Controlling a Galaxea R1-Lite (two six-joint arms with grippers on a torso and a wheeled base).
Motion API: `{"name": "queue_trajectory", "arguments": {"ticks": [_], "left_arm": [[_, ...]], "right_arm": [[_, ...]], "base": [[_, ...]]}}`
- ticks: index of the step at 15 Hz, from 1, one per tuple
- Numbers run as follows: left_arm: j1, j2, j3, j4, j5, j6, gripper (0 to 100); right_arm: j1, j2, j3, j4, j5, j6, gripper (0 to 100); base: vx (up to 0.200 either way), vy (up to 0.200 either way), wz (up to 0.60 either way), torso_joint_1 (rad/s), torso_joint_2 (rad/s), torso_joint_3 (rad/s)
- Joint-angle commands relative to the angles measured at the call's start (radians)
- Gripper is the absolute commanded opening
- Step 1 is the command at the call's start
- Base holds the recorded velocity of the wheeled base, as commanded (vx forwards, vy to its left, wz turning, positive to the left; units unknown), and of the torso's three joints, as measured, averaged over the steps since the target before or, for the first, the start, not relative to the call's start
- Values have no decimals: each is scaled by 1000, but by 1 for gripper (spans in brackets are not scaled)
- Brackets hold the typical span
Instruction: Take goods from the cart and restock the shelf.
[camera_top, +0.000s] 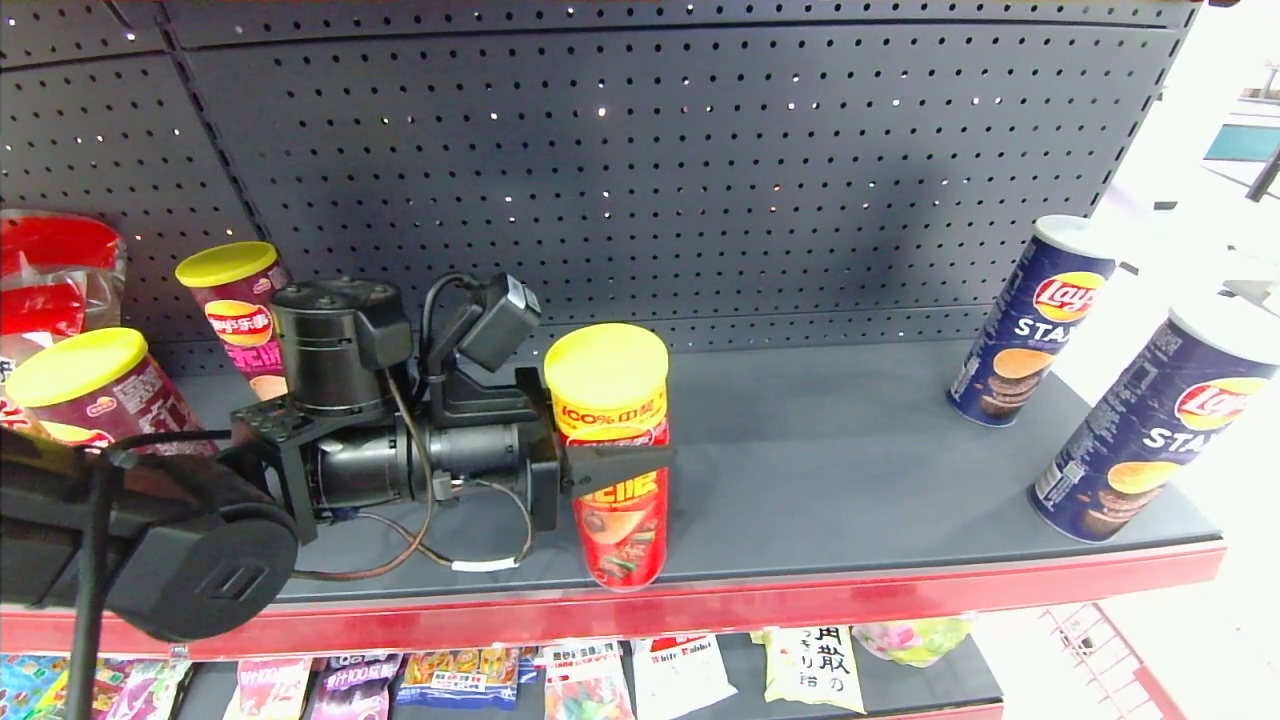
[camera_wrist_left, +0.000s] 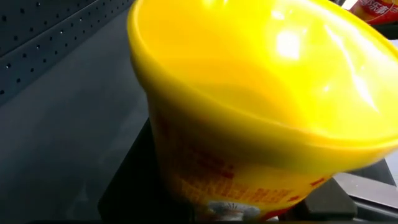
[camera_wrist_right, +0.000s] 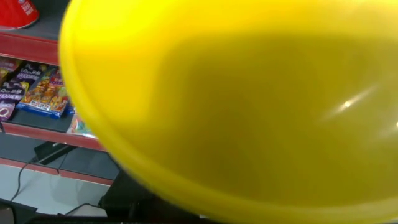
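Observation:
A red chip can with a yellow lid (camera_top: 615, 500) stands upright near the front edge of the grey shelf board (camera_top: 820, 470). My left gripper (camera_top: 625, 455) reaches in from the left and is shut on this can just below the lid, one dark finger (camera_top: 620, 462) crossing its front. In the left wrist view the same can (camera_wrist_left: 249, 99) looms close, with dark fingers (camera_wrist_left: 134, 183) at its sides. In the right wrist view another yellow lid (camera_wrist_right: 249, 106) sits right before the camera, held off the shelf, with the lower shelf and floor behind it.
Two purple cans with yellow lids (camera_top: 235, 300) (camera_top: 85, 385) and a red bag (camera_top: 50, 270) stand at the shelf's left. Two blue cans (camera_top: 1030, 320) (camera_top: 1150, 420) stand at the right end. The stretch between the red can and the blue cans is bare. Snack packets (camera_top: 600, 680) lie on the lower shelf.

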Motion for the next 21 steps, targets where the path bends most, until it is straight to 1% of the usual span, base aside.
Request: {"name": "queue_trajectory", "arguments": {"ticks": [1, 2, 3, 5, 6, 8, 10, 11, 12, 13, 14, 15, 16, 17, 18, 19, 20, 21], "left_arm": [[0, 9, -4, 1, 2, 2, 0], [0, 11, -7, 3, 2, 2, 0], [0, 12, -12, 4, 15, -2, 100], [0, 7, -4, 4, 15, -2, 100], [2, 1, 8, 4, 24, -2, 100], [20, -23, 34, 4, 39, -4, 100], [74, -92, 93, 4, 45, -2, 100], [91, -121, 113, 6, 53, -4, 100], [120, -187, 159, 7, 67, -5, 100], [129, -204, 171, 9, 68, -5, 100], [150, -318, 257, 12, 84, -22, 100], [155, -381, 295, 13, 114, -41, 100], [155, -390, 300, 13, 120, -44, 100], [155, -470, 349, 23, 208, -73, 100], [155, -511, 370, 42, 225, -76, 100], [155, -536, 377, 58, 228, -76, 100], [154, -608, 380, 113, 234, -76, 100], [154, -663, 380, 165, 246, -76, 100]], "right_arm": [[0, 1, 0, 0, 0, -1, 0], [0, 1, 0, 0, 0, -1, 0], [0, 1, 0, 0, 0, -1, 0], [0, 1, 0, 0, 0, -1, 0], [0, 3, -3, 0, 0, -1, 0], [0, 15, -16, 0, 2, -1, 0], [2, 69, -54, 0, 12, -1, 0], [3, 93, -72, 0, 15, -1, 0], [5, 150, -118, 0, 46, -1, 0], [5, 167, -132, -1, 58, -1, 0], [5, 261, -213, 0, 112, -2, 0], [8, 311, -250, -1, 138, -5, 0], [9, 317, -256, -1, 143, -5, 0], [45, 411, -318, -1, 192, -19, 0], [69, 471, -355, -4, 193, -37, 0], [85, 506, -374, -15, 195, -44, 0], [128, 626, -413, -104, 195, -42, 0], [138, 712, -425, -204, 195, -42, 0]], "base": [[0, 0, 0, 0, 0, 0], [0, 0, 0, 0, 0, 0], [0, 0, 0, 0, 0, 0], [0, 0, 0, 0, 0, 0], [0, 0, 0, 0, 0, 0], [0, 0, 0, 0, 0, 0], [0, 0, 0, 0, 0, 0], [0, 0, 0, 0, 0, 0], [0, 0, 0, 0, 0, 0], [0, 0, 0, 0, 0, 0], [0, 0, 0, 0, 0, 0], [0, 0, 0, 0, 0, 0], [0, 0, 0, 0, 0, 0], [0, 0, 0, 0, 0, 0], [0, 0, 0, 0, 0, 0], [0, 0, 0, 0, 0, 0], [0, 0, 0, 0, 0, 0], [0, 0, 0, 0, 0, 0]]}}
